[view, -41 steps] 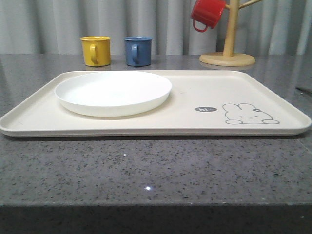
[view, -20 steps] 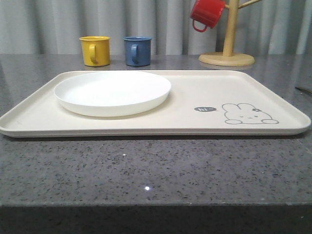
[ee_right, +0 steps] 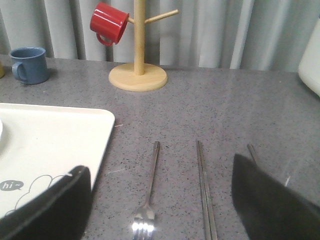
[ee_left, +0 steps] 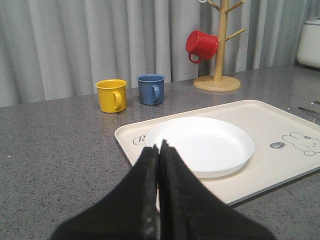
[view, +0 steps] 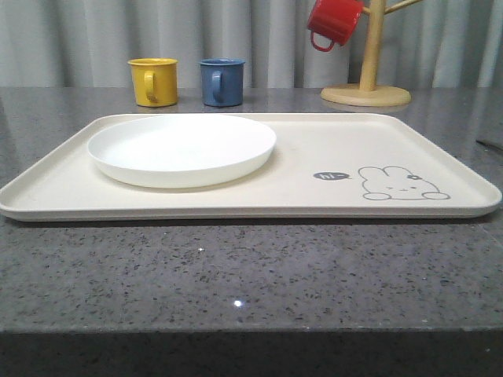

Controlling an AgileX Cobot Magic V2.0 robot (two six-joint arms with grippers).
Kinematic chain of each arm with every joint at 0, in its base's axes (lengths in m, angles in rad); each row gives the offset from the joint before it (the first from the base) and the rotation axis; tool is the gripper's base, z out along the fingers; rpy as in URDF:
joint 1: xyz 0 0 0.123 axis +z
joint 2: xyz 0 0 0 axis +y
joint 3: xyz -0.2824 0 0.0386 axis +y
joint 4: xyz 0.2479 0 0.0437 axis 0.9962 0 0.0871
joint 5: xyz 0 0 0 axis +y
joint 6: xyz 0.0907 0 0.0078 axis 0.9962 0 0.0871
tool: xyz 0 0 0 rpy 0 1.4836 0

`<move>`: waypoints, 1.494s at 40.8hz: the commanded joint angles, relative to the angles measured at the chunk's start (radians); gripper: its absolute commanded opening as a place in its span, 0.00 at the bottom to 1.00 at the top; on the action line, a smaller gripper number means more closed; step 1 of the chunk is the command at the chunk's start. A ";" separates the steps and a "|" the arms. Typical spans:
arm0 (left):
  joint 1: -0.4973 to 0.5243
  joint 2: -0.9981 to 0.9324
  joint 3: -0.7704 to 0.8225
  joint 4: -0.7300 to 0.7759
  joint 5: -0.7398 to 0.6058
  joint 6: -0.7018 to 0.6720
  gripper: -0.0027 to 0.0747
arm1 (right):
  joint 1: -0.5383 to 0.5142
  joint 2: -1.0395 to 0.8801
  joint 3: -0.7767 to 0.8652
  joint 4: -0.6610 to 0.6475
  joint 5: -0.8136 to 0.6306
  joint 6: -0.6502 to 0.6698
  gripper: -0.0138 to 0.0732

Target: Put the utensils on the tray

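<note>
Table: a grey speckled stone-look tabletop (view: 251, 275) fills the lower half of the front view, with pale pleated curtains (view: 78, 39) across the top.
Tray: the large flat cream rectangular tray (view: 330, 149) with rounded corners and a raised rim lies across the middle of the front view; a grey line-drawn rabbit (view: 403, 184) sits at its lower right.
Plate: the round shallow white plate (view: 181, 148) rests on the tray, left of centre in the front view.
Mug stand: a pale wooden mug tree (view: 367, 82) stands at the upper right of the front view, a red mug (view: 334, 21) hanging from one branch.
Mugs: a yellow mug (view: 153, 81) and a blue mug (view: 221, 81) stand side by side on the table, upper left of centre in the front view, beyond the tray.
Left gripper: the black left gripper (ee_left: 158, 150) sits at the bottom centre of the left wrist view, its fingers pressed together with nothing between them, the tips in front of the plate's near edge.
Right gripper: the black right gripper (ee_right: 160, 200) has its fingers spread wide at the lower corners of the right wrist view, holding nothing.
Chopsticks: a pair of flat metal chopsticks (ee_right: 205, 190) lies on the bare table, lower centre-right of the right wrist view, between the spread fingers.
Fork: a silver metal four-tined fork (ee_right: 148, 192) lies just left of the chopsticks, off the tray, tines toward the bottom edge.
Third utensil: a thin metal handle (ee_right: 253, 153) shows beside the right-hand finger; what it is I cannot tell.
</note>
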 commanded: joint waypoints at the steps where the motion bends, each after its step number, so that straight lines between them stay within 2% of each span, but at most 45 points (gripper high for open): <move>1: 0.003 -0.020 -0.025 -0.013 -0.077 -0.012 0.01 | -0.006 0.024 -0.039 0.000 -0.069 -0.009 0.80; 6: 0.003 -0.020 -0.025 -0.013 -0.077 -0.012 0.01 | -0.006 0.102 -0.095 0.000 -0.026 -0.015 0.60; 8: 0.003 -0.020 -0.025 -0.013 -0.077 -0.012 0.01 | -0.006 0.169 -0.134 -0.001 -0.001 -0.030 0.56; 17: 0.003 -0.020 -0.025 -0.013 -0.077 -0.012 0.01 | -0.006 0.512 -0.363 -0.001 0.222 -0.060 0.61; 23: 0.003 -0.020 -0.025 -0.013 -0.077 -0.012 0.01 | 0.002 0.722 -0.491 -0.001 0.306 -0.060 0.61; 37: 0.003 -0.020 -0.025 -0.013 -0.077 -0.012 0.01 | 0.031 1.052 -0.633 -0.005 0.313 -0.060 0.61; 53: 0.003 -0.020 -0.025 -0.013 -0.077 -0.012 0.01 | 0.031 1.227 -0.650 0.003 0.310 -0.059 0.61; 56: 0.003 -0.020 -0.025 -0.013 -0.077 -0.012 0.01 | 0.031 1.242 -0.650 0.003 0.309 -0.059 0.58; 61: 0.003 -0.020 -0.025 -0.013 -0.077 -0.012 0.01 | 0.031 1.268 -0.650 0.003 0.309 -0.059 0.47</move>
